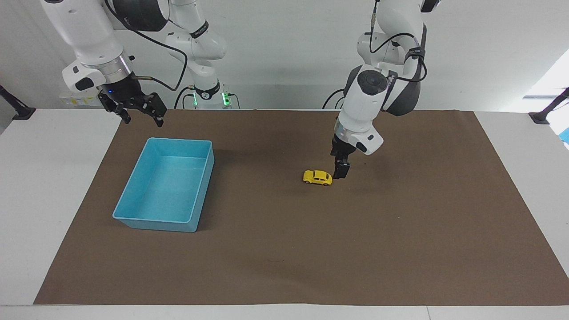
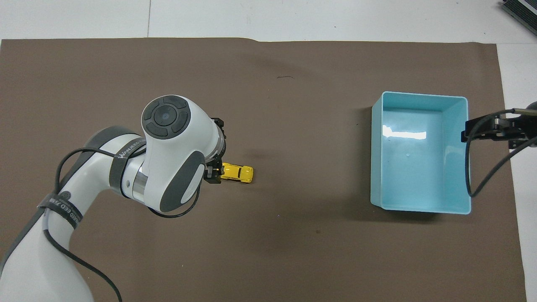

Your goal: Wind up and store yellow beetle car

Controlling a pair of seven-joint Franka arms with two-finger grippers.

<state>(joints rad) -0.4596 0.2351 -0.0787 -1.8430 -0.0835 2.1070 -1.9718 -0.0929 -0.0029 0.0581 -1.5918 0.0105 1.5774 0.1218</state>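
On the brown mat (image 1: 400,249), the left gripper (image 1: 341,170) hangs just beside the yellow car (image 1: 318,177); it is open. The right gripper (image 1: 141,111) waits, spread open, over the mat's edge near the blue box (image 1: 133,213).

Car (image 1: 318,177): bright yellow, dark windows, black wheels. Bin (image 1: 133,221): plain light blue inside and out. Mat (image 1: 311,249): flat brown, unpatterned, over a white bench (image 1: 49,186). 2 arms: white shells, dark grey joints. Left gripper (image 1: 341,171) and right gripper (image 1: 141,114): black.
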